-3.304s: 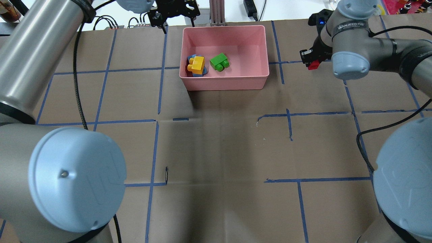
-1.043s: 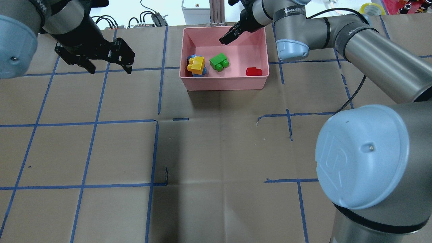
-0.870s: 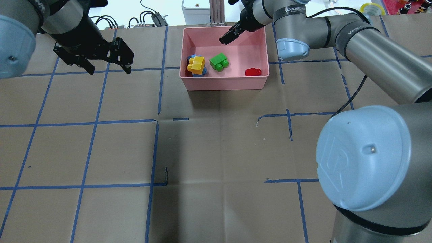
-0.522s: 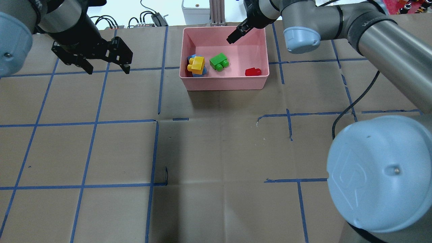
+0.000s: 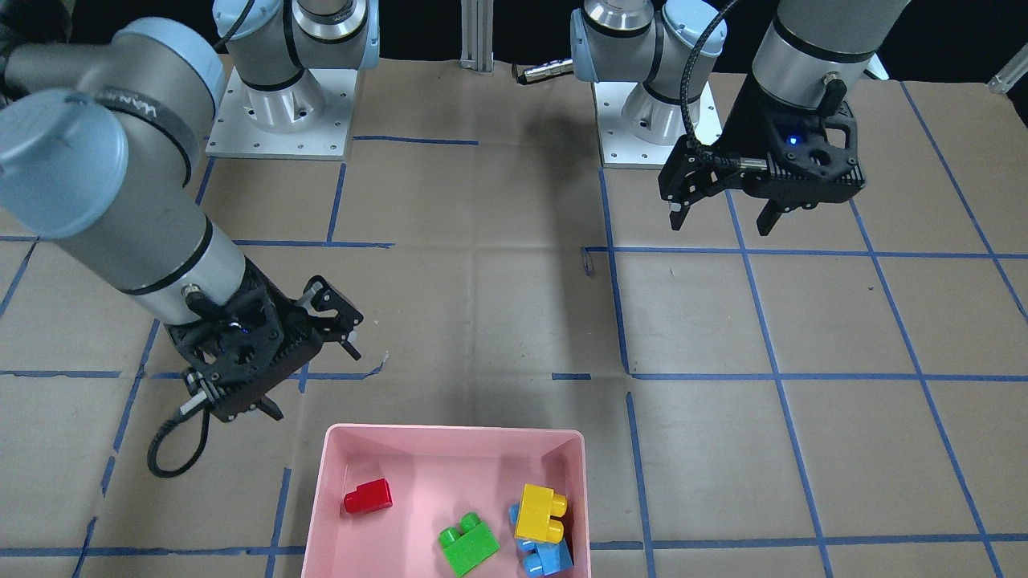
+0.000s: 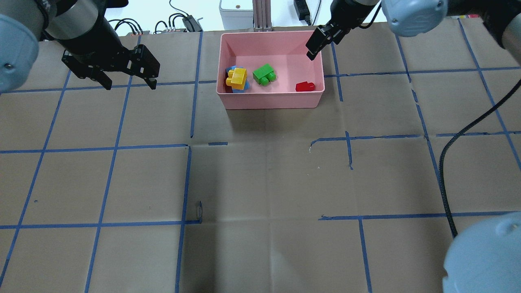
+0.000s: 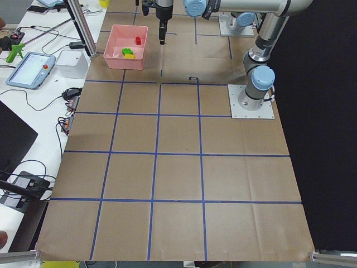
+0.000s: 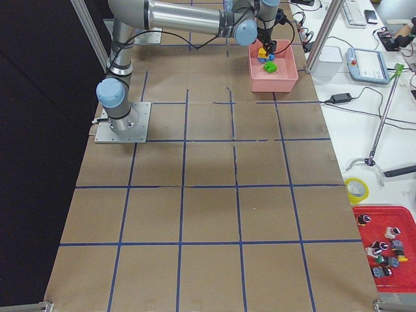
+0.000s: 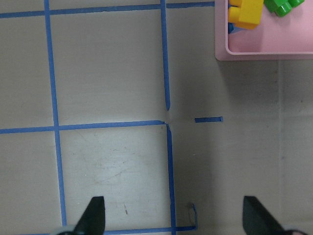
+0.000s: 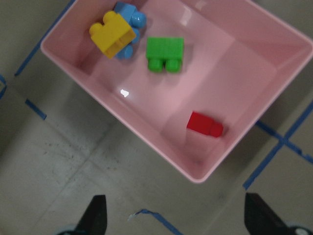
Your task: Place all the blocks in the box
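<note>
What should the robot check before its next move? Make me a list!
1. Red block inside the box: ok.
2. Green block inside the box: ok.
3. Yellow block inside the box, lying on the blue one: ok.
4. Blue block inside the box: ok.
5. Left claw open and empty: ok.
6. Right claw open, empty and outside the box: ok.
</note>
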Available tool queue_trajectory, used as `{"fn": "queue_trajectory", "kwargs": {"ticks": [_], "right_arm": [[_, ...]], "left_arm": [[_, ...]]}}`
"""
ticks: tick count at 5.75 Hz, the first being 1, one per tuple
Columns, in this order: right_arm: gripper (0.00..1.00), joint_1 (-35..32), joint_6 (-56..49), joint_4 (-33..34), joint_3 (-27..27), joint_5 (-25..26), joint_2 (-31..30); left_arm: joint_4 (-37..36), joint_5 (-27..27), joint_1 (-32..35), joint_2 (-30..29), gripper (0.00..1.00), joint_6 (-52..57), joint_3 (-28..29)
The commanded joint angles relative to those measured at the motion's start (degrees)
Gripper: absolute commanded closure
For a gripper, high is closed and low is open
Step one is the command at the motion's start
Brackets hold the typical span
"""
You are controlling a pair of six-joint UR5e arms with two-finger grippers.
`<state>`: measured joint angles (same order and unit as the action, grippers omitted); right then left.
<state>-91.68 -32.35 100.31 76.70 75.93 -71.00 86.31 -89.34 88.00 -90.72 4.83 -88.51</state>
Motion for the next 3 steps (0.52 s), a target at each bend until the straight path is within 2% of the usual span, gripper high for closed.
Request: {"fn": "queue_trajectory", "kwargs": {"ticks": [1, 2, 3], "right_arm": [[0.00, 0.10, 18.17, -12.36, 1.33, 5.35, -8.67], [0.00, -0.08, 25.85, -14.85, 6.39, 8.15, -14.11], [0.00, 0.01, 26.45, -13.92, 15.31, 8.36, -20.69]], "left_arm": [[0.00, 0.05, -0.02, 0.01, 0.01, 0.00, -0.17], [-0.17, 0.05, -0.02, 0.01, 0.01, 0.09, -0.52], [-0.09, 0.05, -0.02, 0.01, 0.01, 0.00, -0.43]]}}
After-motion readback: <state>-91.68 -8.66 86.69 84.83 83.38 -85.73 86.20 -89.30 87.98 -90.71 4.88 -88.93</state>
